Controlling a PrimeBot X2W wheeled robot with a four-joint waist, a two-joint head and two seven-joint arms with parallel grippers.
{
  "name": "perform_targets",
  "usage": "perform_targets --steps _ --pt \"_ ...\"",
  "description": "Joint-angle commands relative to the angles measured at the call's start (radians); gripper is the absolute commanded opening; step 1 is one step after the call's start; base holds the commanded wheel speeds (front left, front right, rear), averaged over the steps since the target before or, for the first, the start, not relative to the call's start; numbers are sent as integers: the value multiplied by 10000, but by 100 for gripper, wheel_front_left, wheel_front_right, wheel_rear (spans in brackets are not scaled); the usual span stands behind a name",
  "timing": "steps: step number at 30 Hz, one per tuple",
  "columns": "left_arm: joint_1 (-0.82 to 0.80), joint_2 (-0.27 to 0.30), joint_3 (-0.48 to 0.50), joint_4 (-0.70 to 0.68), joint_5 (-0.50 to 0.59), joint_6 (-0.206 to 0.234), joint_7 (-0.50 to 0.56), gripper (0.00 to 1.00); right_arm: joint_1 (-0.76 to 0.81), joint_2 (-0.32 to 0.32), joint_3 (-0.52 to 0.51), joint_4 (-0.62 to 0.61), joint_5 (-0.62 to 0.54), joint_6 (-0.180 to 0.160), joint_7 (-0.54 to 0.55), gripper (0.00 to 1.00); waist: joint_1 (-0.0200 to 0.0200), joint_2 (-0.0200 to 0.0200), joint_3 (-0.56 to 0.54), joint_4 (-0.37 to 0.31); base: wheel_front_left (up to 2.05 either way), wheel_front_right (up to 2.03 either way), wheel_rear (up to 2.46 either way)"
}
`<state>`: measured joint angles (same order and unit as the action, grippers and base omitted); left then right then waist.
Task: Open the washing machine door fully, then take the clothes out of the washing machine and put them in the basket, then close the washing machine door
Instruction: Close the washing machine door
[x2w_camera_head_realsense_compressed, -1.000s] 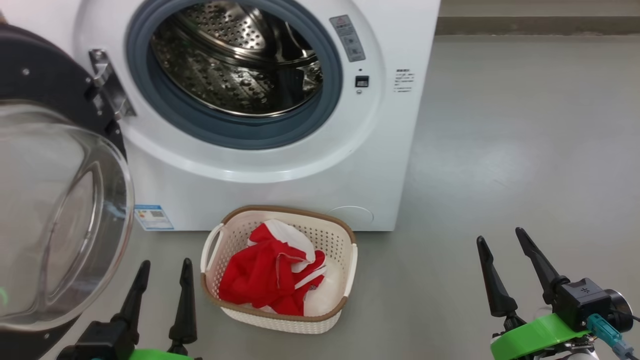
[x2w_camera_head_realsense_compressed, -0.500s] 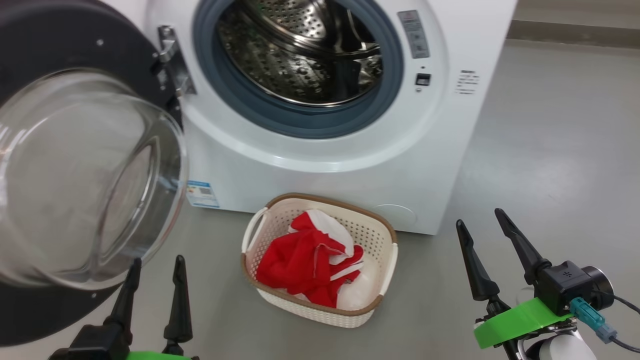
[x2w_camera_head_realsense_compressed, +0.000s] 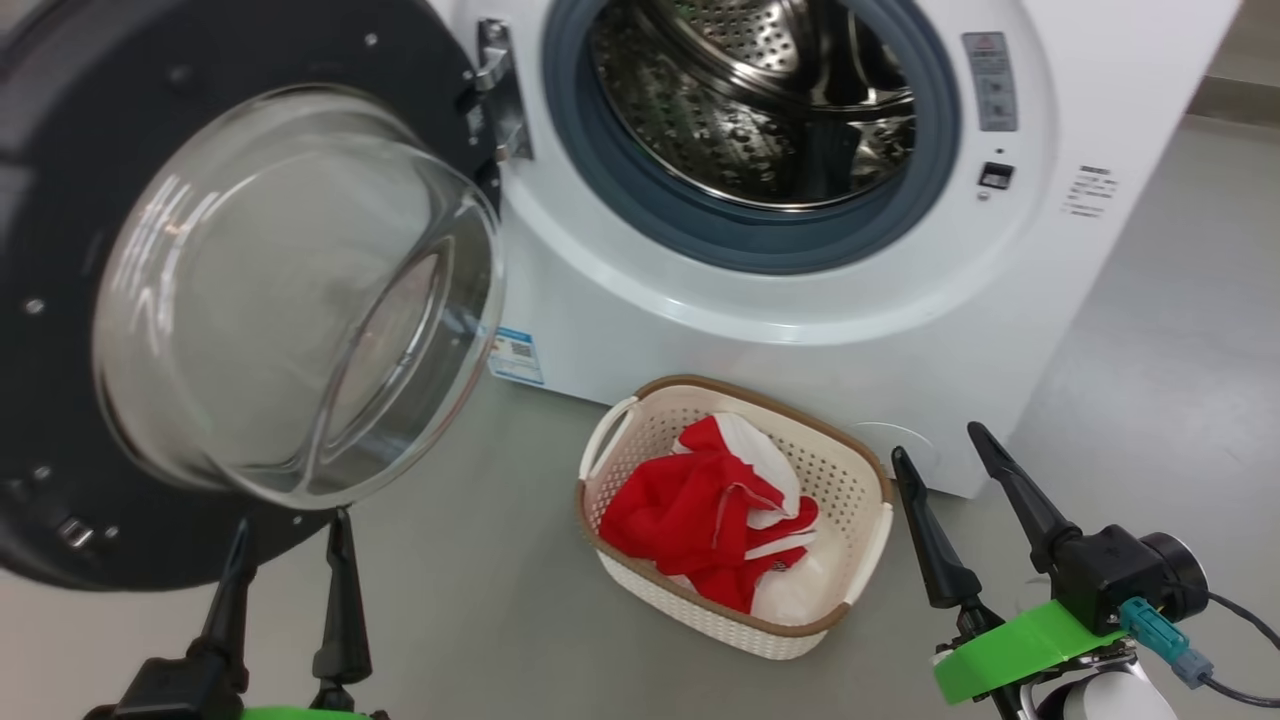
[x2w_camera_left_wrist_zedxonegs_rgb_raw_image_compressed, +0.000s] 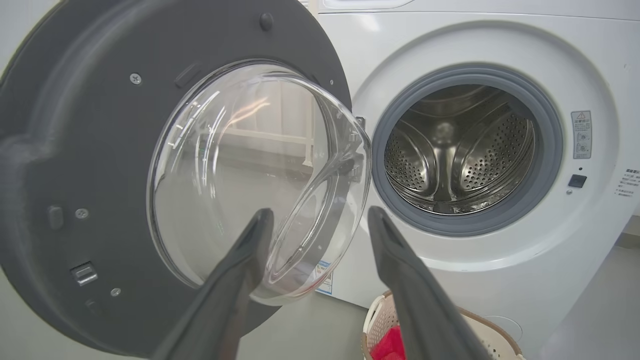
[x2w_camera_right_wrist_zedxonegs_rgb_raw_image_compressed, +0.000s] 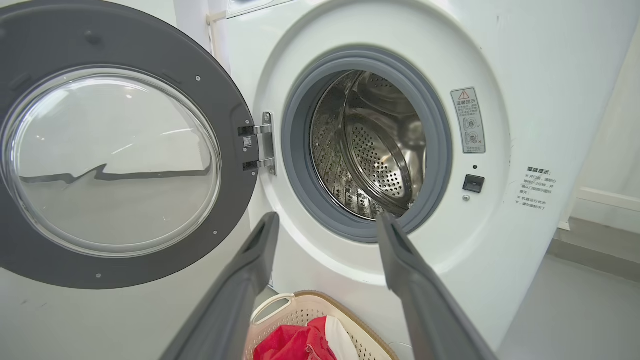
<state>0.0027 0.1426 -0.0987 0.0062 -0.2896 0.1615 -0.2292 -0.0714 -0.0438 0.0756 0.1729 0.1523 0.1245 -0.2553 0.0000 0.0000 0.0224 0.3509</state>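
Observation:
The washing machine (x2w_camera_head_realsense_compressed: 800, 330) stands with its steel drum (x2w_camera_head_realsense_compressed: 760, 100) bare. Its door (x2w_camera_head_realsense_compressed: 250, 300) hangs swung out to the left, black rim and clear glass bowl facing me; the door (x2w_camera_left_wrist_zedxonegs_rgb_raw_image_compressed: 200, 175) looms close before my left fingers and the door (x2w_camera_right_wrist_zedxonegs_rgb_raw_image_compressed: 115, 150) appears again at left in the right wrist view. Red and white clothes (x2w_camera_head_realsense_compressed: 715, 520) lie in the cream basket (x2w_camera_head_realsense_compressed: 870, 520) on the floor before the machine. My left gripper (x2w_camera_head_realsense_compressed: 290, 535) is open just below the door's glass. My right gripper (x2w_camera_head_realsense_compressed: 940, 445) is open beside the basket's right end.
Grey floor (x2w_camera_head_realsense_compressed: 1150, 330) stretches to the right of the machine. A small blue label (x2w_camera_head_realsense_compressed: 517, 355) sits low on the machine's front. The open door takes up the space at the left.
The head camera has turned left, so machine, door and basket all sit further right in the picture. Both grippers stay open and hold nothing.

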Motion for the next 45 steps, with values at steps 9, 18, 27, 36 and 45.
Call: perform_targets --steps 9,18,27,36,45 --pt "-124 262 346 -484 190 242 -12 100 -483 -64 270 -187 -40 62 -65 100 0 0 -2 975 0 0 0" --pt "-57 316 424 -609 122 363 -2 100 -503 -64 312 -152 21 62 -65 100 0 0 -47 1134 0 0 0" --pt "-71 408 502 -687 163 517 -45 0 -542 -64 421 -125 22 62 -65 100 0 0 -81 1073 0 0 0" --pt "-1287 1347 1256 -1197 598 716 -168 0 -505 -64 429 -54 -26 62 -65 100 0 0 -68 1021 0 0 0" --pt "-3401 2460 2352 -821 368 734 -85 0 -454 -64 444 15 -112 62 -65 100 0 0 -40 902 0 0 0"
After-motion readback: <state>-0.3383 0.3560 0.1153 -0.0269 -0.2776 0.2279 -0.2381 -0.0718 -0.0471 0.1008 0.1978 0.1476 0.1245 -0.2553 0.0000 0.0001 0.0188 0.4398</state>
